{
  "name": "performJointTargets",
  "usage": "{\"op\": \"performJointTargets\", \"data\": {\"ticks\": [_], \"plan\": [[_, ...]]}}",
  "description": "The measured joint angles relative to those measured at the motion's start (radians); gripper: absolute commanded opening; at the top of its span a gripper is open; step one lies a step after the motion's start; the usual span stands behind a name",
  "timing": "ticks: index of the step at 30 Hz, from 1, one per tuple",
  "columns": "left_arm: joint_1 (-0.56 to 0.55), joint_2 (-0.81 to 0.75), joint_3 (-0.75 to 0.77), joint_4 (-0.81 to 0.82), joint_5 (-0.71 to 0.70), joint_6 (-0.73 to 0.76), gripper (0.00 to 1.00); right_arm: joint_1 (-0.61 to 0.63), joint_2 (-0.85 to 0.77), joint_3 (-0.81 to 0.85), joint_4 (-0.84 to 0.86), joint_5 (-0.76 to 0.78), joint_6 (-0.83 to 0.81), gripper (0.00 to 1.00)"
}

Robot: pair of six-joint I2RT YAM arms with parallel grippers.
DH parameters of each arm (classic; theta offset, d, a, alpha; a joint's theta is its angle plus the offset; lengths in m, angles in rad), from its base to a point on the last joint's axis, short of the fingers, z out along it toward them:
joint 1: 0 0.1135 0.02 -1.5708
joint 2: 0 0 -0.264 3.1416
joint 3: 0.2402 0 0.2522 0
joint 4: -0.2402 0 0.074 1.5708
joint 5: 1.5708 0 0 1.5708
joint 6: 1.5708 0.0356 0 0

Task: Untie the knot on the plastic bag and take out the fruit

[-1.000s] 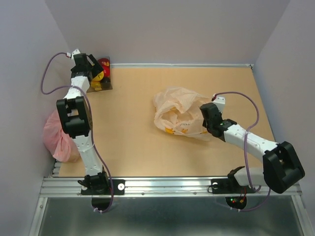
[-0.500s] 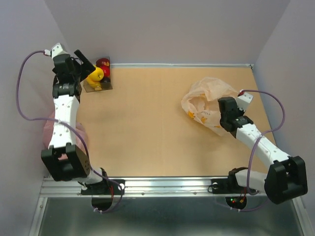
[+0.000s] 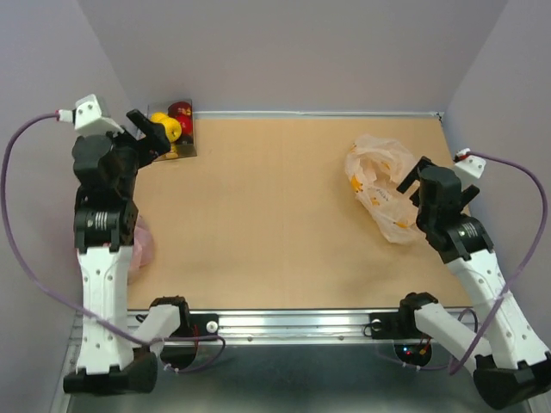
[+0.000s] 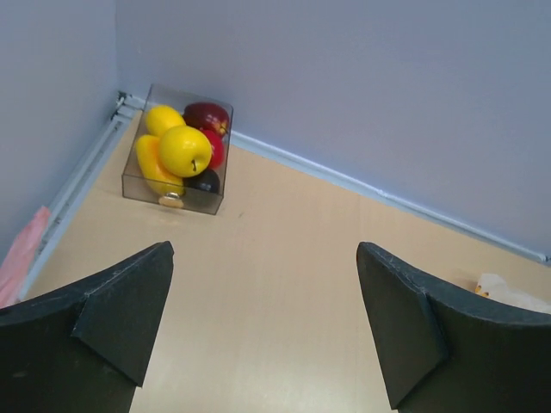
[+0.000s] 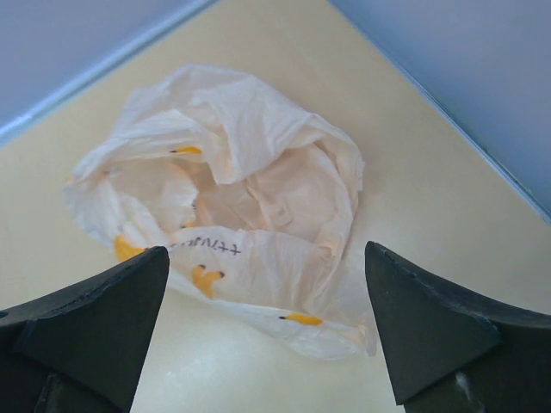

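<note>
The plastic bag (image 3: 381, 188) lies crumpled and slack on the right of the table, pale peach with yellow marks, its mouth gaping in the right wrist view (image 5: 232, 194). The knot is not in view. My right gripper (image 3: 411, 175) hangs open high above the table by the bag's right edge, with nothing between its fingers. The fruit (image 3: 172, 126), yellow and red pieces, sits in a clear box (image 4: 146, 185) at the far left corner. My left gripper (image 3: 153, 131) stands open and empty near that box, raised above the table (image 4: 263, 258).
A pink crinkled bag (image 3: 139, 247) lies against the left wall behind the left arm, its edge showing in the left wrist view (image 4: 19, 258). Walls close the table on the left, far and right sides. Bare wood (image 3: 258, 215) spans the middle.
My right gripper dragged the bag to the right, then opened and let it go. The left arm lifted and drew back from the box of fruit.
</note>
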Motion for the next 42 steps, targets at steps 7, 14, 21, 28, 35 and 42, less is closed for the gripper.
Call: {"op": "performJointTargets", "data": {"ticks": [7,14,21,28,35,42], "plan": [[0.0,-0.492,-0.219,0.002,-0.173,-0.013,0.99,0.0,-0.256,0.087,-0.071,-0.125,-0.068,1.0],[0.0,-0.703,-0.296,-0.112,-0.215,-0.004,0.99,0.0,-0.513,0.086,-0.098,-0.198,-0.127,1.0],[0.0,-0.79,-0.321,-0.259,-0.201,0.0,0.99,0.0,-0.658,0.084,-0.106,-0.263,-0.163,1.0],[0.0,-0.829,-0.308,-0.32,-0.201,0.0,0.99,0.0,-0.69,0.073,-0.116,-0.304,-0.174,1.0],[0.0,-0.848,-0.33,-0.341,-0.2,-0.009,0.97,0.0,-0.691,0.073,-0.123,-0.318,-0.18,1.0],[0.0,-0.85,-0.36,-0.339,-0.193,-0.015,0.96,0.0,-0.692,0.073,-0.124,-0.323,-0.18,1.0]]}}
